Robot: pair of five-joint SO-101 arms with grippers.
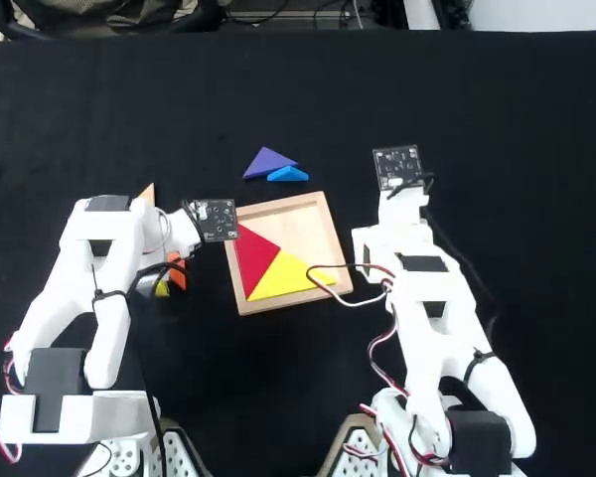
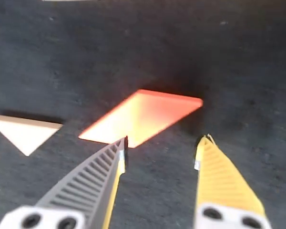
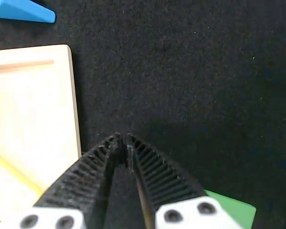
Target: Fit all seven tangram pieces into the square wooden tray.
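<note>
Left claw (image 2: 163, 143): jaws spread wide, empty, tips poised just short of the orange parallelogram (image 2: 143, 117), which lies flat on the black surface (image 2: 238, 52); a pale triangle (image 2: 26, 131) lies off to one side. Right claw (image 3: 123, 143): jaws closed together, nothing between them, just outside the rim of the wooden tray (image 3: 75, 95); a green piece (image 3: 233, 207) lies under its base and a blue triangle (image 3: 21, 10) well ahead. The tray holds a red triangle (image 1: 253, 253) and a yellow triangle (image 1: 283, 276). The parallelogram is probably thin, stiff, light and smooth-faced, so pinch across its narrow width, edge to edge.
</note>
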